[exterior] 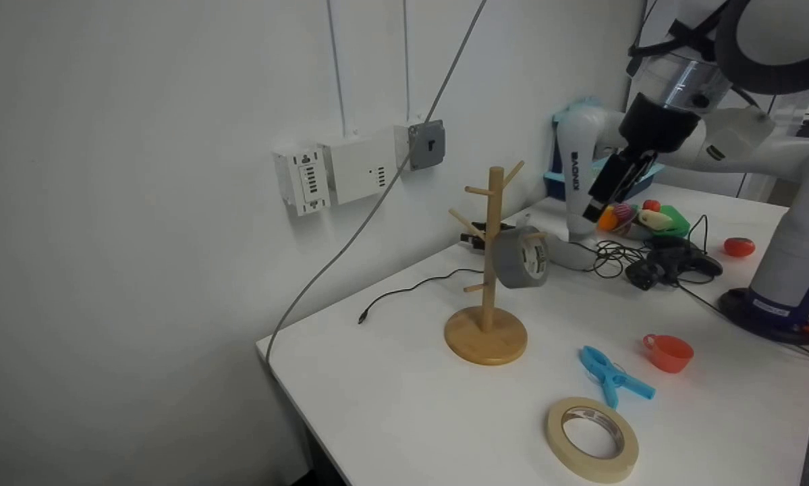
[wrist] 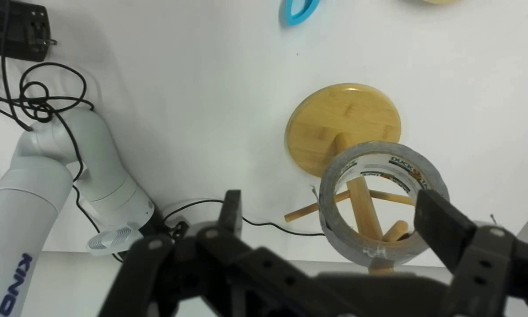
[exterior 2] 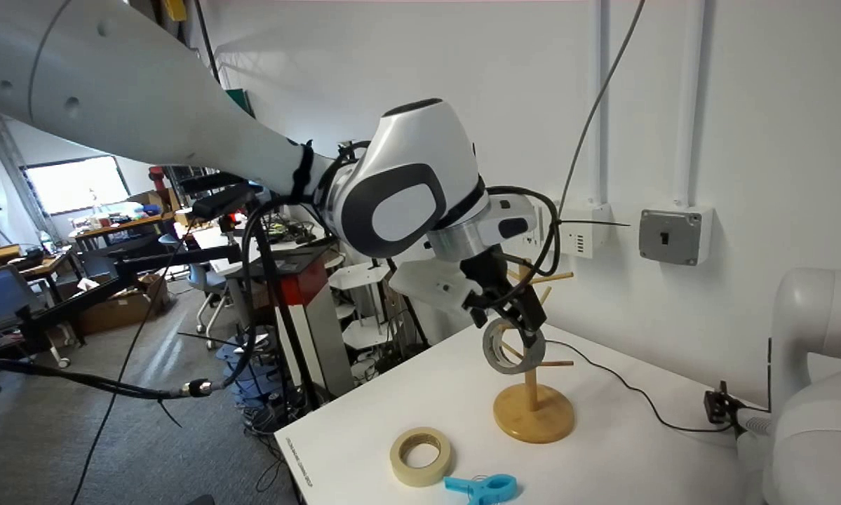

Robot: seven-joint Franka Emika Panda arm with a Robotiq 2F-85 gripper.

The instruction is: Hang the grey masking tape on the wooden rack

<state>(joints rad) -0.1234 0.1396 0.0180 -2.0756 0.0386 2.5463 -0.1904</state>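
arm (exterior 2: 280,154): leaning out over the table (exterior: 404,378), wrist (exterior 2: 460,240) slanting downward | gripper (wrist: 330,198): pointing toward the wooden rack (exterior: 485,337), fingers (wrist: 444,224) standing well apart | grey masking tape (exterior: 512,260): hanging around a peg (exterior: 538,235) of that rack, clear of the gripper

On the white surface (exterior: 404,398) a cream tape ring (exterior: 588,468) lies flat just beside a blue clamp (exterior: 610,378), with a coral-red cup (exterior: 671,356) near the clamp and a red rounded piece (exterior: 739,247) well apart from them — while a grey switch box (exterior 2: 669,237) sits on the wall (exterior 2: 778,161).
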